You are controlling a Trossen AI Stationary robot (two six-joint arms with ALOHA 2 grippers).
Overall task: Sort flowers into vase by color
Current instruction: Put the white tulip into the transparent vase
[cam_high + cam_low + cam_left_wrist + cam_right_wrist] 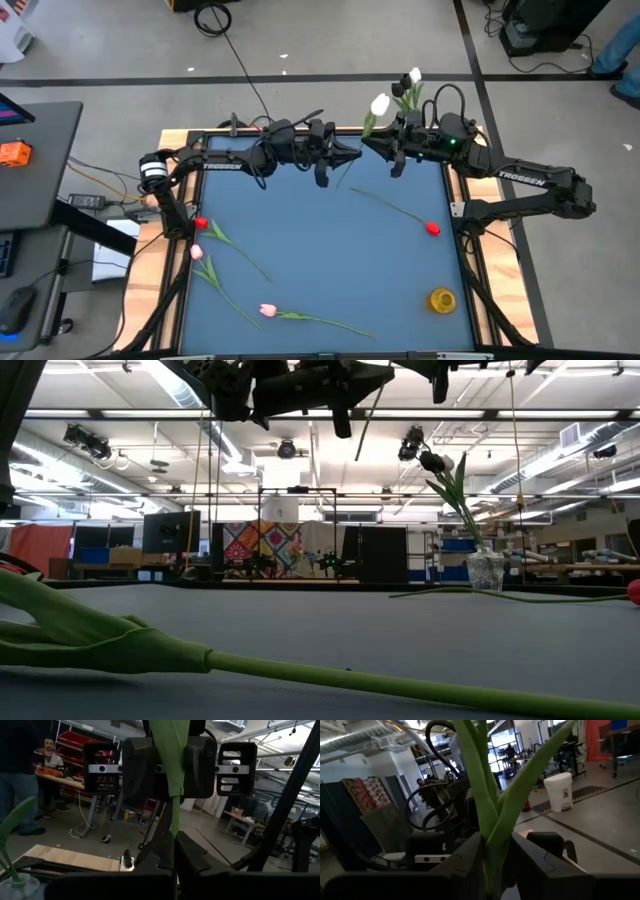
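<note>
High view table (320, 240): blue-grey top in a wooden frame, both arms reaching over its far edge.
Left arm: stretches along the far edge of the table from the far left corner toward the middle.
Right arm: comes in from the right side of the table toward the far right corner.
Left gripper (338, 155): above the far edge of the table, just left of the right gripper; fingers closed on a green stem (172, 817), which runs up between them in the left wrist view.
Right gripper (392, 150): above the far edge of the table, fingers closing around the same flower's stem and leaves (492, 820) in the right wrist view.
White tulip (380, 104): its head lies just beyond the far edge of the table, beside the right gripper; held up off the table by the left gripper.
Glass vase (486, 571): stands at the far right of the table, holding a white tulip (415, 75) and two black ones (402, 83).
Red tulip (432, 228): lies on the table on the right side, stem pointing toward the middle.
Second red tulip (201, 223): on the table near the left edge.
Pink tulips: one (196, 252) near the left edge of the table, another (267, 311) near the front edge.
Yellow object (442, 299): on the table near the front right corner.
</note>
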